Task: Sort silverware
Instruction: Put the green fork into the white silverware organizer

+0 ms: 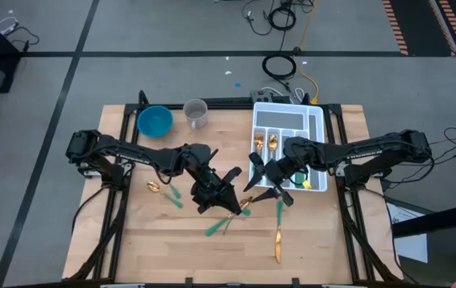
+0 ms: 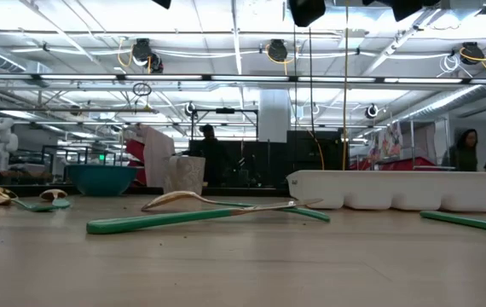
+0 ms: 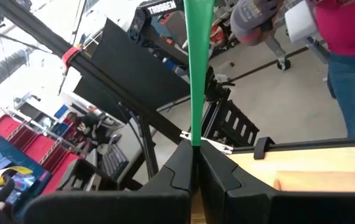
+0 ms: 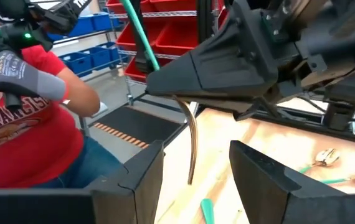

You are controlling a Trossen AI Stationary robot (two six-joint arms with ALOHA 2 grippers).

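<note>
My left gripper is shut on a piece of silverware with a green handle and holds it up over the table's middle. Its slim gold end hangs between the open fingers of my right gripper, which faces it from the right and touches nothing. Other silverware lies flat on the wood: a gold spoon, green-handled pieces and a gold-bladed knife. More gold pieces lie in the white tray. My left gripper pinches the green handle between its two fingers. The fingers lie level and across the piece. The handle rises on one side of them and the gold end hangs out on the other. The piece is lifted clear of the table.
A blue bowl and a grey mug stand at the table's far left. The white tray's wall runs along the far right. A person in a red shirt with grey gloves stands beyond the table.
</note>
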